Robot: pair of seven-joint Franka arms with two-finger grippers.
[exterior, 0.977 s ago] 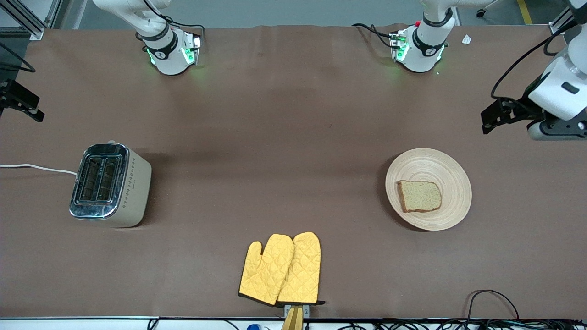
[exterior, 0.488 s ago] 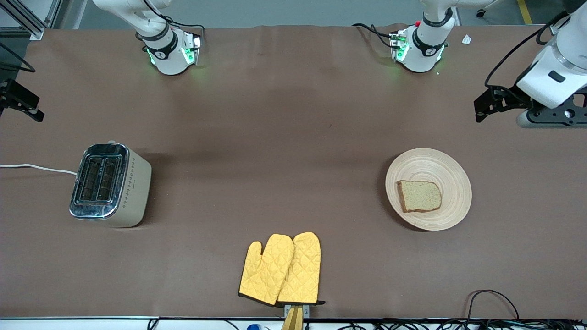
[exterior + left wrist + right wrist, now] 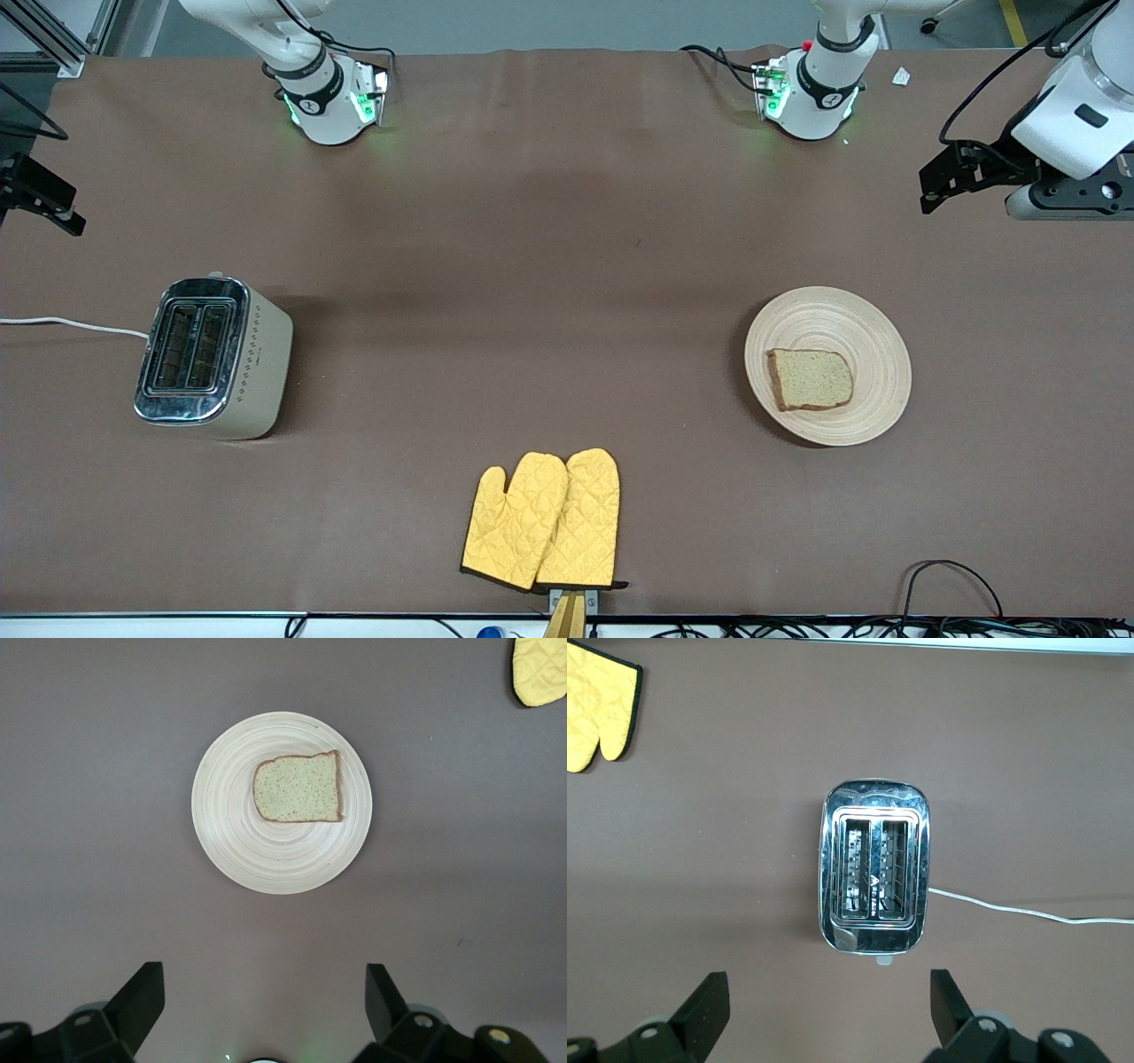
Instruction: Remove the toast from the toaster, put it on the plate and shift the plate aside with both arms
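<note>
Toast (image 3: 810, 379) lies flat on the wooden plate (image 3: 873, 332), crust-straight edge toward the right arm's end, rounded end toward the left arm's end; long axis runs along the table's length. Plate sits toward the left arm's end of the table, well apart from the toaster (image 3: 213, 357), which stands toward the right arm's end, both slots empty, white cord (image 3: 71, 325) trailing off the table edge. Yellow oven mitts (image 3: 542, 521) lie nearer the front camera, between the two.

Left gripper (image 3: 264, 992) hangs up in the air over bare table at its own end, fingers wide apart, holding nothing; in its wrist view the plate shows centred ahead of the fingers. Right gripper (image 3: 828, 997) hangs high over the table near the toaster, fingers also wide apart, empty; it barely shows at the front view's edge.

Judgement: toast placed, plate apparently set aside, task looks about done. If the plate needs more moving, the left arm is clearly nearer; a rim grasp would suit.
</note>
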